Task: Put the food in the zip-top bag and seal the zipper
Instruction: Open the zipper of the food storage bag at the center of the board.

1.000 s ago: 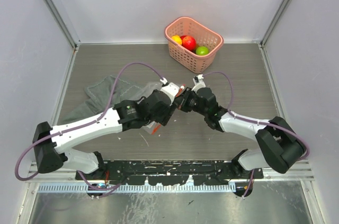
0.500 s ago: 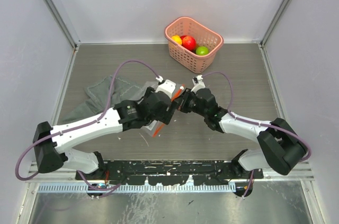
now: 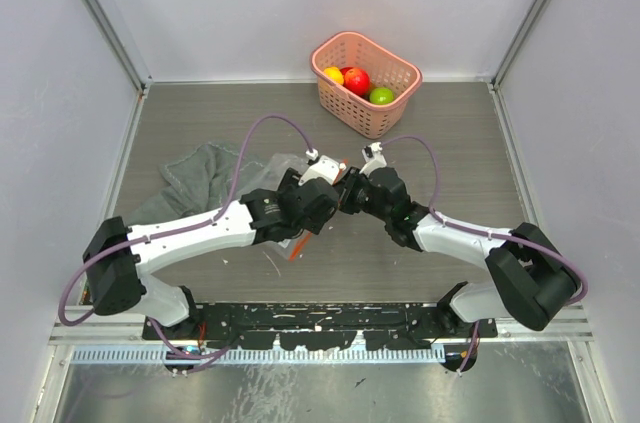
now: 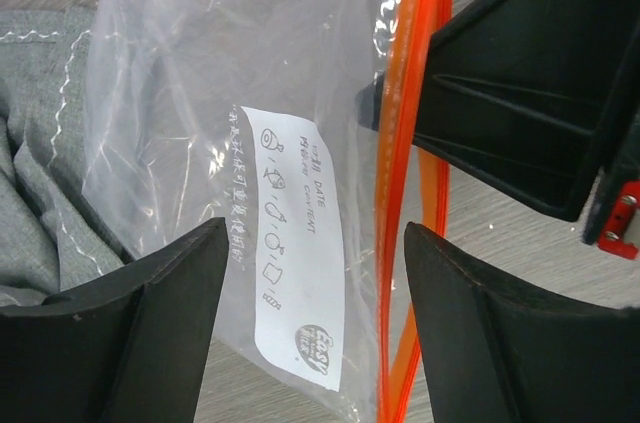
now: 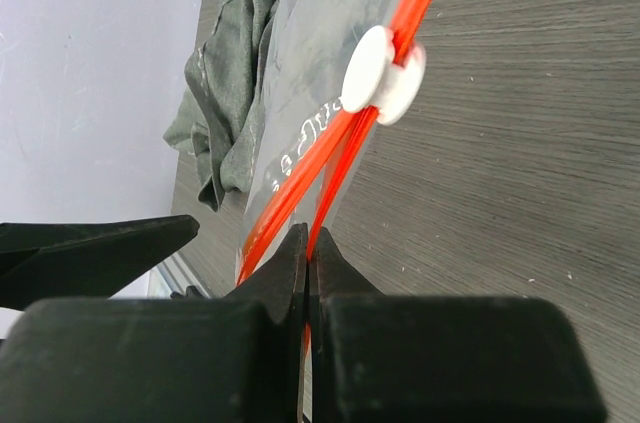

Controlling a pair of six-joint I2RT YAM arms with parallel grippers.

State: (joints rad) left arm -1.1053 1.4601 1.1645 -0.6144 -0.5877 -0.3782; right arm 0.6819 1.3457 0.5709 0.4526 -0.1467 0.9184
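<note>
The clear zip-top bag (image 4: pixel 220 93) hangs upright, partly over the grey cloth. Its red-orange zipper (image 4: pixel 400 193) runs down the right edge, with the white slider (image 5: pixel 380 73) at the far end. My right gripper (image 5: pixel 308 238) is shut on one zipper strip and holds that edge up. My left gripper (image 4: pixel 315 243) is open, its fingers either side of the bag's label and zipper without pinching them. From above, the two grippers (image 3: pixel 333 186) (image 3: pixel 347 195) meet at mid-table. The food, a red fruit (image 3: pixel 357 80), a yellow one (image 3: pixel 333 74) and a green one (image 3: pixel 381 95), lies in the basket.
A pink plastic basket (image 3: pixel 395 58) stands at the back against the wall. A crumpled grey cloth (image 3: pixel 195 178) lies left of the bag, also in the right wrist view (image 5: pixel 225 93). Grey walls close in the table on three sides.
The left gripper's jaws have spread wider and the left arm has swung right, its wrist now closer to the right gripper. The right gripper has kept its grip and place.
</note>
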